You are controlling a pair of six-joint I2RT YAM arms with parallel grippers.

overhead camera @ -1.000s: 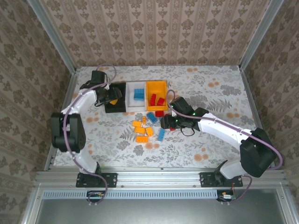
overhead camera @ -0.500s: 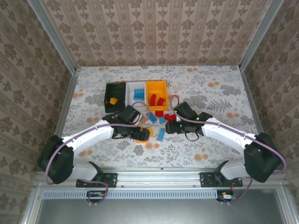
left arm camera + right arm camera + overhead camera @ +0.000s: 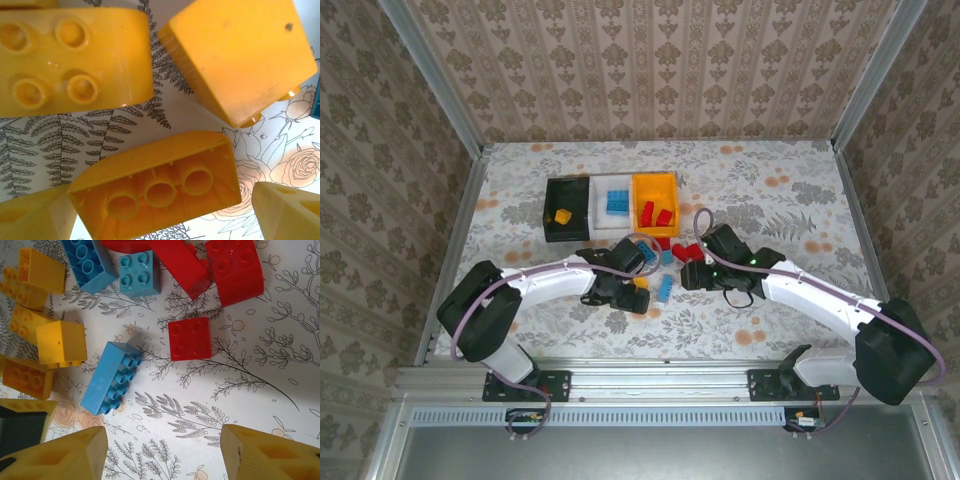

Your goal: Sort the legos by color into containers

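1. The legos are judged light, rigid and not fragile. Their smooth plastic walls could be slippery, so a hold is best taken across the two long flat sides, clear of the studs and of close neighbours.
2. Three bins are counted. The black bin [image 3: 549, 210] stands touching the left side of the white bin [image 3: 599, 205], and one orange lego [image 3: 561, 216] is seen in it.
3. Two blue legos [image 3: 618, 200] appear to lie in the white bin.
4. The orange bin [image 3: 655, 188] touches the white bin's right side, and at least two red legos [image 3: 655, 214] are counted in it.
5. The unsorted legos are spread on the table [image 3: 770, 200] just in front of the white bin and to its right. In the right wrist view, three blue [image 3: 111, 377], at least three red [image 3: 189, 340] and about five orange [image 3: 60, 342] are counted. The overlaps prevent an exact total.
6. The left gripper [image 3: 160, 215] is held in front of the white bin. Its jaws are spread wide and empty over an upturned lego [image 3: 155, 185], and two more orange ones lie just beside that.
7. The right gripper [image 3: 162, 455] is farther right of the white bin. Its jaws are parted, and nothing is grasped.
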